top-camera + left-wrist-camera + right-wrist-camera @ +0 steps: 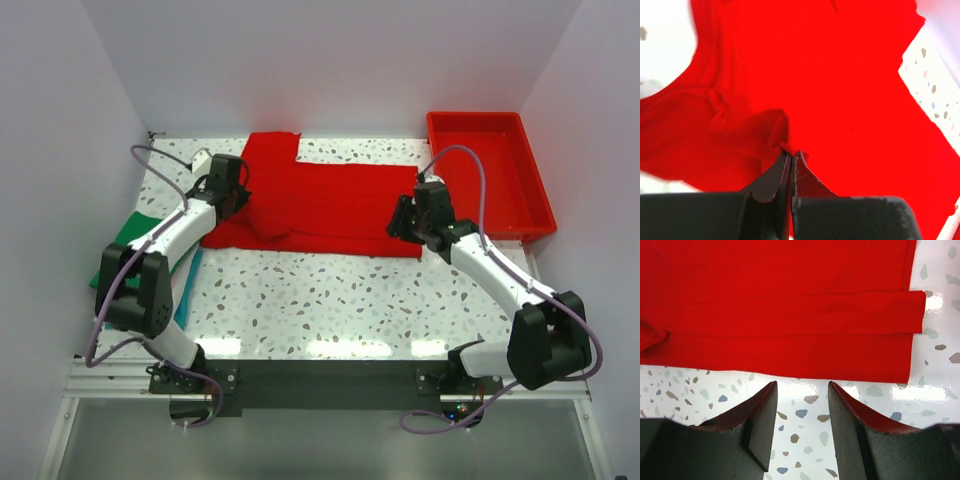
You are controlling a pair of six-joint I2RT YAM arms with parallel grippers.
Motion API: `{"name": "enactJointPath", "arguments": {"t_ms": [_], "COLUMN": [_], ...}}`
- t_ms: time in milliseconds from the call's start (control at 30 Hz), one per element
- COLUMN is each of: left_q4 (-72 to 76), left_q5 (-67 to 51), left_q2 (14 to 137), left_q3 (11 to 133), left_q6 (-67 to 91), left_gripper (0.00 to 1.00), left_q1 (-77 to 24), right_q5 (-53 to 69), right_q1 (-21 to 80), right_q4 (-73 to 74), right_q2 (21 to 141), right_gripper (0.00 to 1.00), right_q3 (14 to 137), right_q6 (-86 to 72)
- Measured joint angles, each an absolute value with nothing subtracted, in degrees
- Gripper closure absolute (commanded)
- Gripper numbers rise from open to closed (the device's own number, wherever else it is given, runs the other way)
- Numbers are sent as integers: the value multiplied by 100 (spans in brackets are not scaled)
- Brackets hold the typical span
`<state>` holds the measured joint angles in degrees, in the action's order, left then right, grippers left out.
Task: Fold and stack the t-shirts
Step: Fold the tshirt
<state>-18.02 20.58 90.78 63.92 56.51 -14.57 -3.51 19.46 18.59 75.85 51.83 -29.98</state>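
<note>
While the green t-shirt (128, 238) is lying at the far left edge of the counter (330, 300), partly under the left arm with a strip of teal cloth (188, 285) just beside it, the left end effector (238, 200) is sitting over the left end of the red t-shirt (330, 205). Seen from its own wrist, its fingers are pressed together and are pinching a small bunched fold of the red cloth at their very tips. The red t-shirt is lying across the far middle of the counter, its long axis running left to right and one sleeve reaching toward the back wall. At its near right corner the right end effector (405, 222) is hovering with its fingers spread, gripping nothing. The folded near hem is lying straight ahead of its fingertips, close but apart, with bare counter showing between them. Since the left end is already being held, the coming move is probably resting on the left arm, carrying the held fold toward the back. A red tray (490, 170) is sitting close beside the t-shirt's right end, at the far right.
</note>
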Motion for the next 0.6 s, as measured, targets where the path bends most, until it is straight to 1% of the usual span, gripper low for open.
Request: {"name": "enactJointPath", "arguments": {"t_ms": [300,600], "left_q4": [-1446,-1031], "left_q5": [1468,969], "left_q2": [10512,11264], "left_q3": [7703,8178], "left_q6": [5487,5489], "left_gripper": [100,100], "left_q1": [-1205,-913], "right_q5": [-357,-392], "right_q1": [1946,1942], "right_q4": [1896,1892], "right_q2": [7988,8259], "right_gripper": [52,52], "right_q3": [5568,5728], "right_q6": [-2947,-2904]}}
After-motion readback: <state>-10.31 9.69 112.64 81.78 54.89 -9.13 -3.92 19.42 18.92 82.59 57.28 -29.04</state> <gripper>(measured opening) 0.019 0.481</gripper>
